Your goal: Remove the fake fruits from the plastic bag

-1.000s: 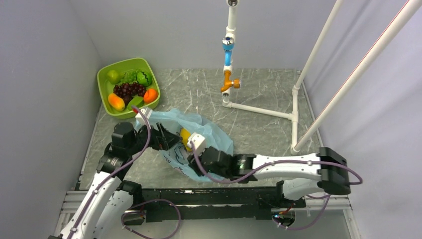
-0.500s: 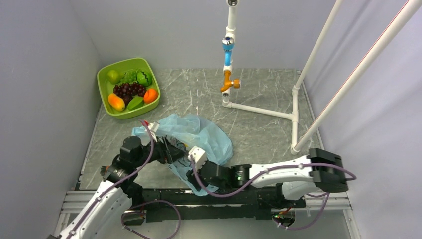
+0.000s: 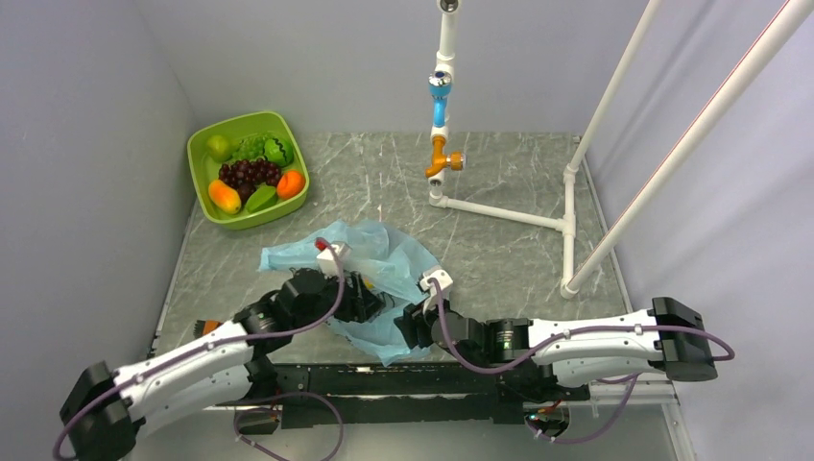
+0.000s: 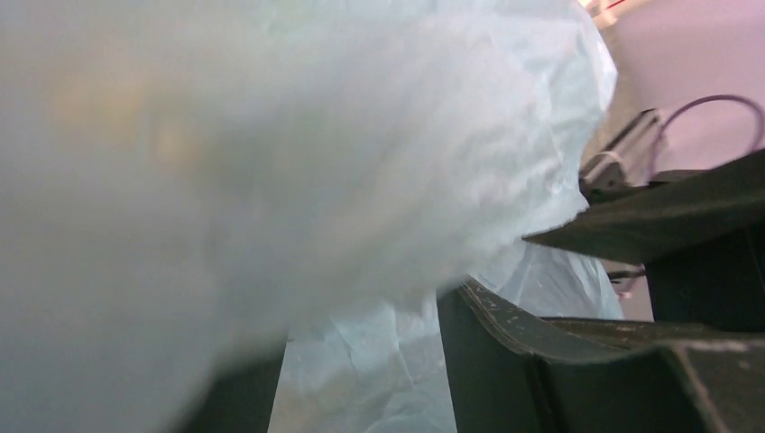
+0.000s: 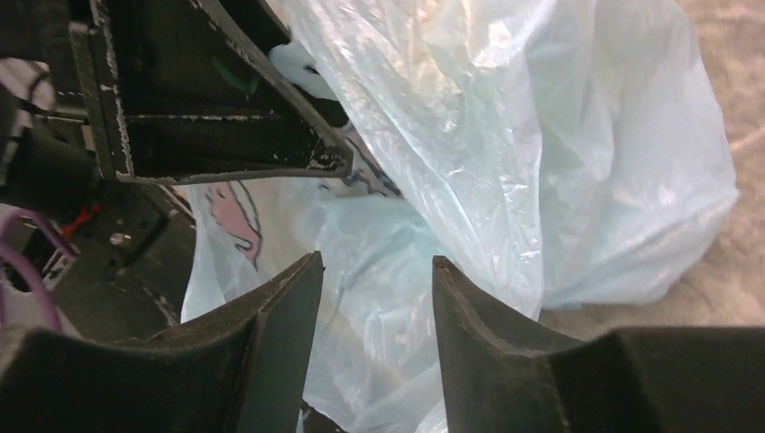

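Opening up the bag is, we judge, the step in hand, with no fruit lifted out at this moment. At the left, the left gripper (image 3: 376, 305) is pushed into the near side of the thin translucent light-blue plastic bag (image 3: 384, 252), which lies crumpled in the middle of the table. Its wrist view is filled with blurred film, so we cannot tell whether its jaws pinch the film or merely stand apart around it. A faint yellowish patch shows through that film, possibly a fruit inside, though we cannot be sure. Just to the right, at the same bag's near edge, the right gripper (image 5: 374, 298) has its jaws parted by a moderate gap, with film beyond them and nothing clamped. The small glossy fake fruits (image 3: 290, 183) that we can see whole sit in the lime-green square plastic tub (image 3: 274, 213), well apart at the far left; a yellow one in the bag partly shows beside the left gripper. Next, we think, one gripper must hold an edge of the mouth up while the other reaches in, and the thin film may bunch or slip.

The grey marbled table (image 3: 518, 269) runs from the pale grey left wall, past a white pipe frame (image 3: 499, 211) whose upright carries blue and orange fittings, to slanted white poles (image 3: 683, 146) by the right wall. A black rail (image 3: 403, 379) crosses the near edge.
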Available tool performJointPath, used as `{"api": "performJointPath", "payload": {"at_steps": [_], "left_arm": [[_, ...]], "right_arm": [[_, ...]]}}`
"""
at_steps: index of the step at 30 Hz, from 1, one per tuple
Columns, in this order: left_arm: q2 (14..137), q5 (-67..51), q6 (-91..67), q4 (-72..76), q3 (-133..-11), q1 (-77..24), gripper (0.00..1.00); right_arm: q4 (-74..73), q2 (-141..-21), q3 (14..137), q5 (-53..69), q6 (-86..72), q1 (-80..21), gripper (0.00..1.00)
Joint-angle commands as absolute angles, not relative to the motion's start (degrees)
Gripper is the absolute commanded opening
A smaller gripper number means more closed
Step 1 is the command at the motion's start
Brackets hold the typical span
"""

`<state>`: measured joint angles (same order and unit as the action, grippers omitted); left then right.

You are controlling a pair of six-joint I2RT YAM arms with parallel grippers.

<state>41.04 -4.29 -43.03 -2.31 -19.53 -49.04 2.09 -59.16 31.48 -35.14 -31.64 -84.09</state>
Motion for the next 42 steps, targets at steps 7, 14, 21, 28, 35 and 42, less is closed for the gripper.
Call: {"api": "performJointPath", "payload": {"at_steps": [7,14,21,28,35,42], "left_arm": [[62.6,11.6,-32.2,8.8,-30.0,-54.7,0.73],[73.1,16.6,-27.6,7.4,-37.3,-55.4,0.83],[83.4,16.2,-26.7,4.2,-44.4,-55.4,0.89],[85.9,16.4,-27.2,3.7,-43.9,-55.4,0.83],[86.2,15.2,-27.0,2.0,-44.8,-55.4,0.68],[79.3,12.9,-30.2,1.8,-41.9,-55.4,0.50]], "right_arm": [[-6.1,-55.5,25.6,-42.4,-46.7,-84.2,0.47],[-4.5,-51.4,22.4,-41.8,-46.8,-84.2,0.48],[-5.0,-51.8,23.0,-42.0,-46.5,-84.2,0.49],[-5.6,-49.8,21.7,-42.9,-46.8,-84.2,0.50],[-5.9,-50.2,22.4,-43.7,-46.4,-84.0,0.50],[-7.8,-49.5,23.3,-44.3,-45.5,-83.9,0.50]]}}
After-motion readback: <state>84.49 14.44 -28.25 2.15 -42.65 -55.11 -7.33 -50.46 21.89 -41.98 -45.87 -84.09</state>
